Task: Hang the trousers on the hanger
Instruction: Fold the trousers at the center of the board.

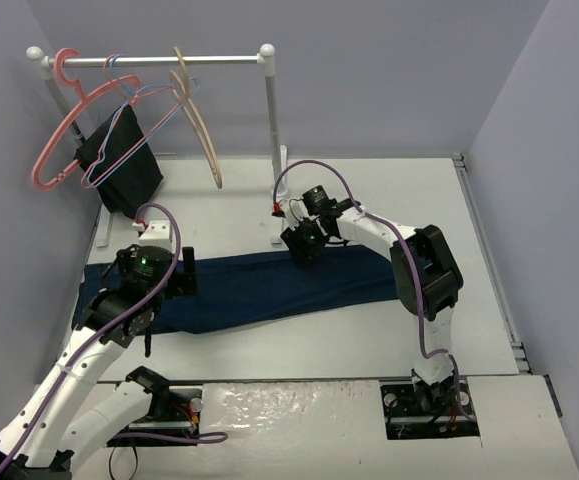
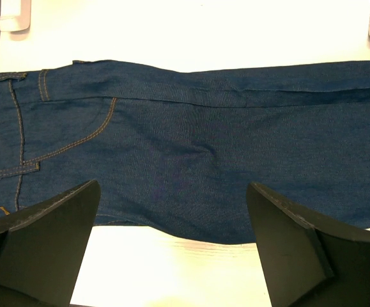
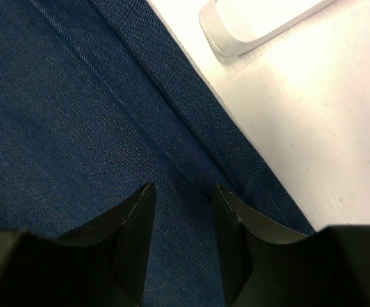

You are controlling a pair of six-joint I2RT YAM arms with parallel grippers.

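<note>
Top view: trousers (image 1: 269,285) lie flat across the middle of the table (image 1: 369,345), long axis left to right, waist toward the left edge, leg ends toward the right. The hanger (image 1: 201,125) hangs by its hook on the rail (image 1: 169,60) at the far-left corner, well apart from the denim and beyond its far edge. The left gripper (image 1: 185,272) sits over the waist end and the right gripper (image 1: 301,245) over the far edge near mid-length, so both are on the cloth and neither is near the hanger. The left looks the closer of the two to it. Left wrist view: fingers (image 2: 57,217) are spread wide with nothing between them. Pocket stitching and waistband lie to the left, denim runs crosswise ahead of the tips, and its near edge is just behind them. Right wrist view: fingers (image 3: 140,217) are part-way closed with a narrow gap, tips down at the denim just beside the long seam. Bare table and a white rack foot (image 3: 248,25) lie off to the upper right. I cannot tell whether a fold is pinched or the tips only rest on it. My read: the lift depends on both arms gripping along that left-right axis, and the left has no grip yet.
</note>
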